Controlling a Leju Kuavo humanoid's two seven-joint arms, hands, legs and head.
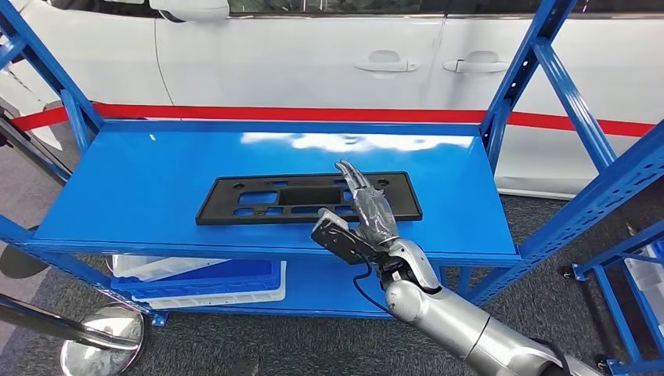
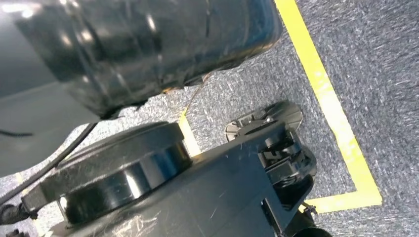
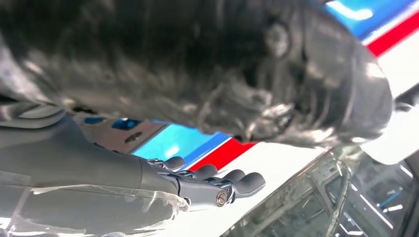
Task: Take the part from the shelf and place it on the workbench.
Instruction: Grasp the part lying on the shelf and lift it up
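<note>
Flat black plastic frame part [image 1: 308, 198] on blue metal shelf [image 1: 141, 188] | right hand [image 1: 372, 211] extended, fingers straight, empty | grasp and placing pending

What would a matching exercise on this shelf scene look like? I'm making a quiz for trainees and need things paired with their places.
Things:
1. black part
2. right hand
3. blue and white crates
4. white car

Places:
A. behind the shelf
B. on the lower level of the shelf
C. lying flat on the blue shelf top
D. over the right end of the part, fingers stretched out

Pairs: 1-C, 2-D, 3-B, 4-A
</note>
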